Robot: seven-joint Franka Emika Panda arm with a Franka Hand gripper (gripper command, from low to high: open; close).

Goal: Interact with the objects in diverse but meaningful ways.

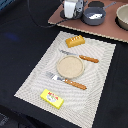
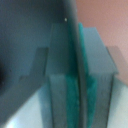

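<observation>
A woven placemat (image 1: 35, 82) lies on a dark tabletop, laid out like a small table setting; I describe it from the exterior view's front to its back.

Near the placemat's front edge sits a yellow packet (image 1: 52, 99), flat and apart from everything else, easy to reach from above. Just beyond it, an orange-handled fork (image 1: 66, 81) lies along the near side of a beige plate (image 1: 70, 66), which rests in the middle of the placemat. An orange-handled knife (image 1: 80, 56) lies along the plate's far side. The cutlery flanks the plate as it would for a meal. The plate looks bare. An orange bread loaf (image 1: 75, 41) sits near the placemat's far edge, close to the knife but not touching it.

Beyond the placemat, a brown board (image 1: 107, 30) covers the tabletop's far right corner. My gripper (image 1: 70, 9) hangs over the board's left end, white and blurred. Just to its right stands a grey saucepan (image 1: 94, 15), and a larger beige pot (image 1: 123, 16) sits at the board's right edge, partly cut off by the frame.

My wrist view shows only blurred teal pads (image 2: 74, 97), grey finger parts and pink board, very close. My claw is clenched, but I cannot tell whether it holds anything. My guess is that I am working near the saucepan.
</observation>
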